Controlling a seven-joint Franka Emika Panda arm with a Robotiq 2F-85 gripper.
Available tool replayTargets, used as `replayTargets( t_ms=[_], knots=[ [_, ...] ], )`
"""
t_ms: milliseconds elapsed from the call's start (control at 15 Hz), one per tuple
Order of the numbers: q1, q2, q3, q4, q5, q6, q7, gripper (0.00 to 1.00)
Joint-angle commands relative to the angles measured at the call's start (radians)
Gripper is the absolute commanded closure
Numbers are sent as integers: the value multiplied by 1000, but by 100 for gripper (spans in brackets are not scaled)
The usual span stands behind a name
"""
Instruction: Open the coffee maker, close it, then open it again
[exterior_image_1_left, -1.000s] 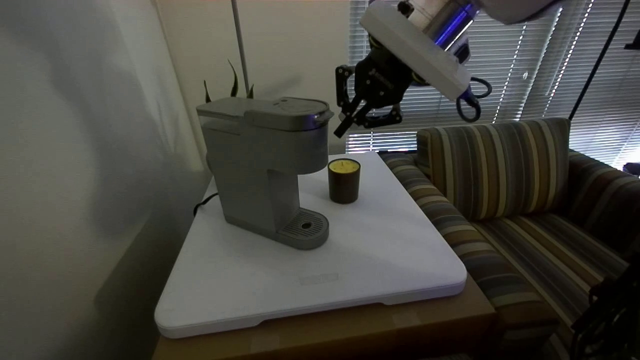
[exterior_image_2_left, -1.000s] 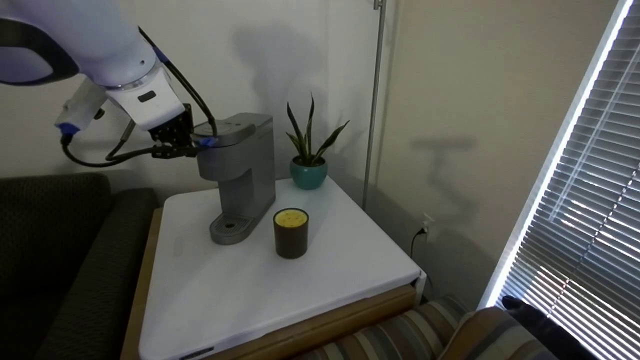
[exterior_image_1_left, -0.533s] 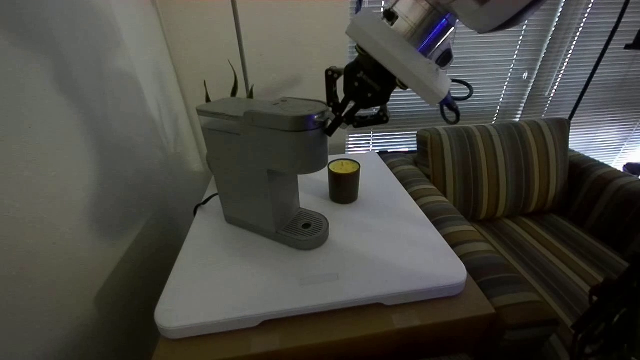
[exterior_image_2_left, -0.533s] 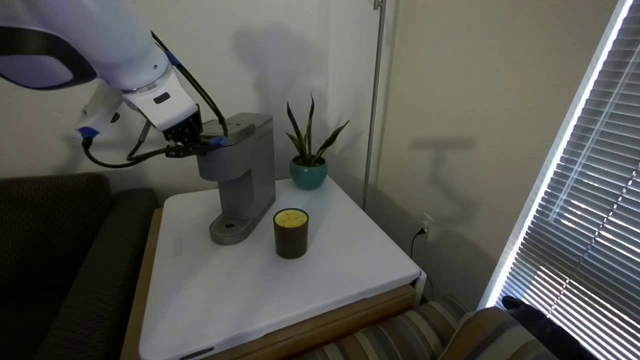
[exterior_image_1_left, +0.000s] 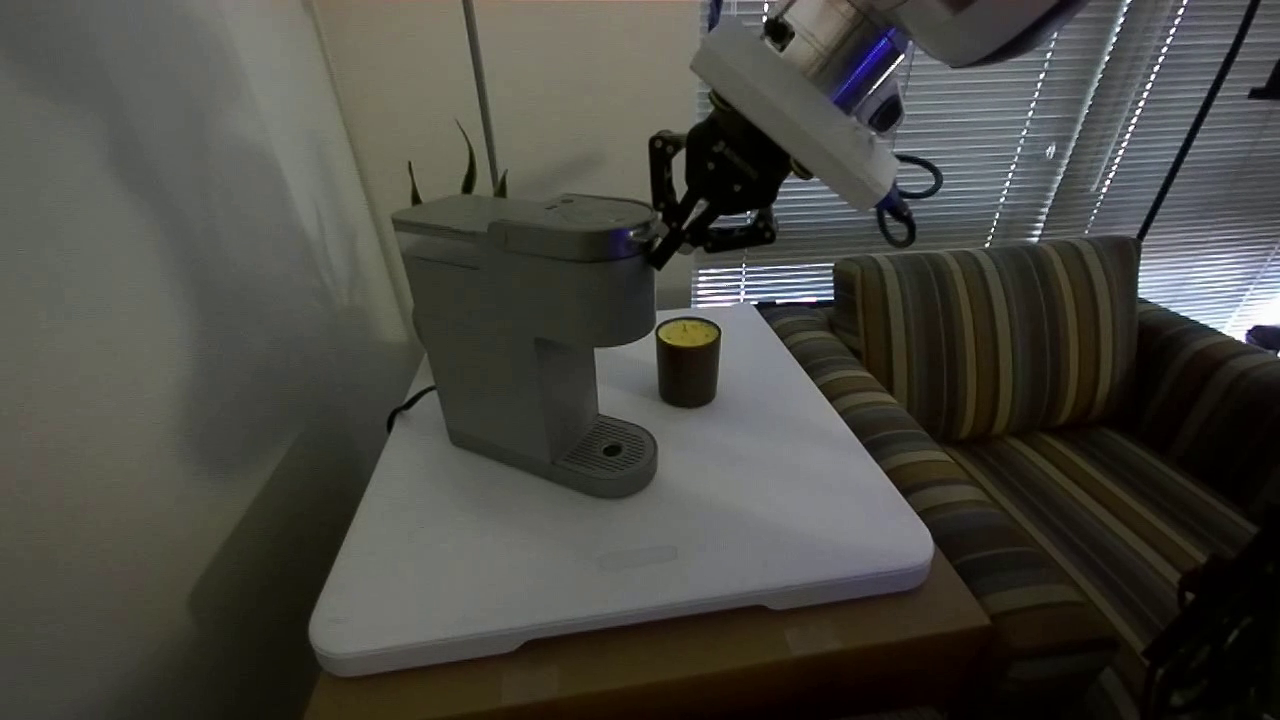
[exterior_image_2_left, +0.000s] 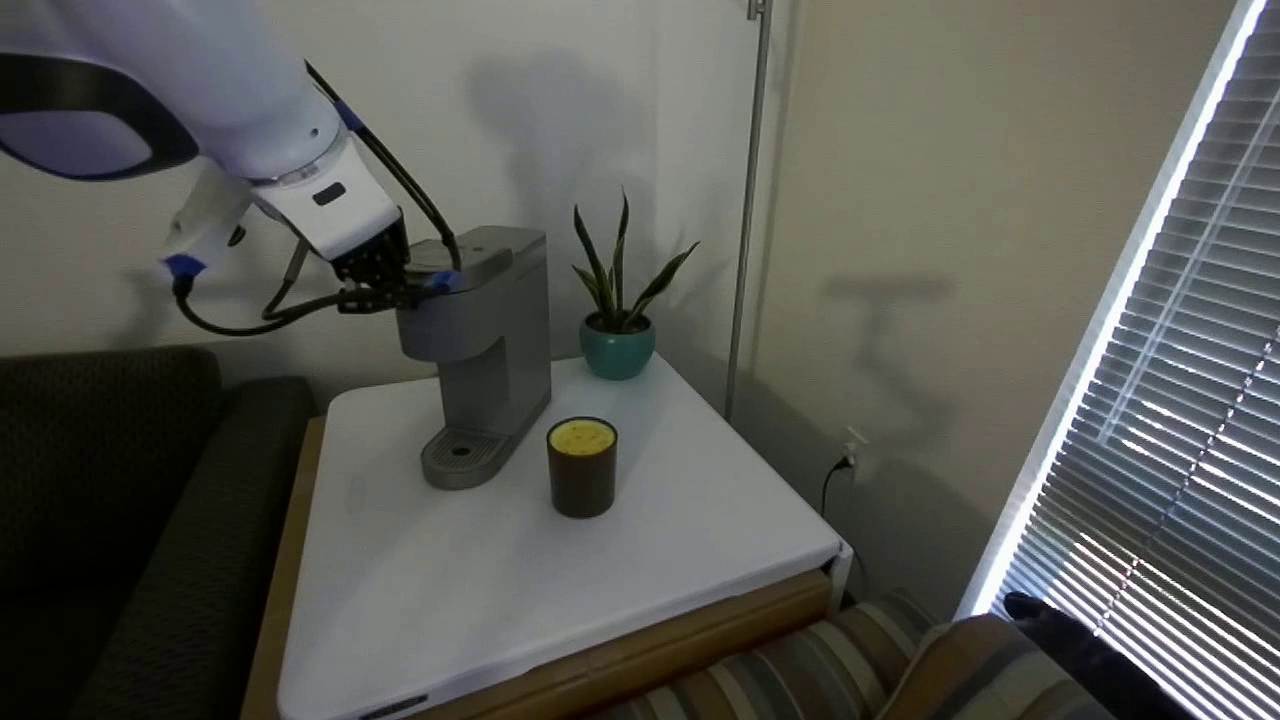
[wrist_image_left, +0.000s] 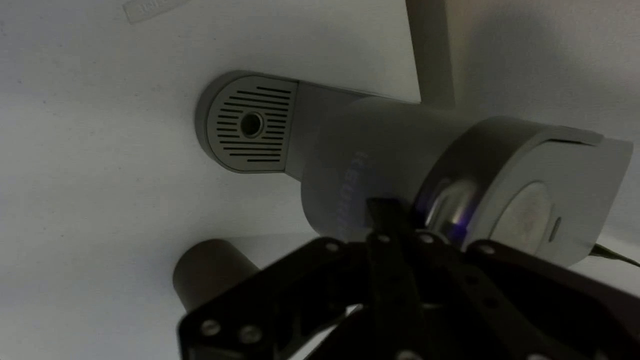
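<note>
My arm (exterior_image_2_left: 230, 95) slants down from above, wrist tipped over, and my gripper (exterior_image_1_left: 660, 255) is aimed at the top front of the coffee maker (exterior_image_1_left: 520, 330), which stands upright directly ahead of me. My fingers (wrist_image_left: 392, 260) are pressed together, one dark wedge, black linkages (exterior_image_1_left: 738, 237) bowed out on either side. And look at those tips, right at the shiny handle (wrist_image_left: 452, 205) of the lid (exterior_image_1_left: 575, 225), by its lower edge; touching it or just shy, I can't tell! Now the coffee maker itself: grey all over, boxy at the back, rounded at the front, and the lid is down, closed, a dark seam running under its rim. There's a violet-blue glint on that handle, a pale round disc (wrist_image_left: 522, 215) set in the lid's top, faint lettering (wrist_image_left: 352, 187) on the curved front close by my fingertips. Well below me, the rounded drip base (wrist_image_left: 250, 149) shows its slotted grate and one dark hole. Lower than my gripper, too, on the white tabletop (exterior_image_1_left: 780, 530), there's the dark cup (exterior_image_1_left: 688, 370), yellow inside its rim, near the coffee maker but apart from it. Past the coffee maker, farther from me, stands a potted plant (exterior_image_2_left: 617, 350) with pointed leaves.
</note>
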Motion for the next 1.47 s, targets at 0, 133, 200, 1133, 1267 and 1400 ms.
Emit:
replayTargets(
  t_ms=[0,133,200,1133,1267,1400],
  knots=[
    [-7,3,-1,16,2,27,-28,100],
    [-3,-7,-4,10,-10,42,-23,100],
    [0,-13,-6,6,-18,53,-19,100],
    [-45,-60,36,9,-176,119,41,100],
    [-83,-62,73,8,-231,123,84,100],
    [-89,-60,76,14,-265,121,96,100]
  ],
)
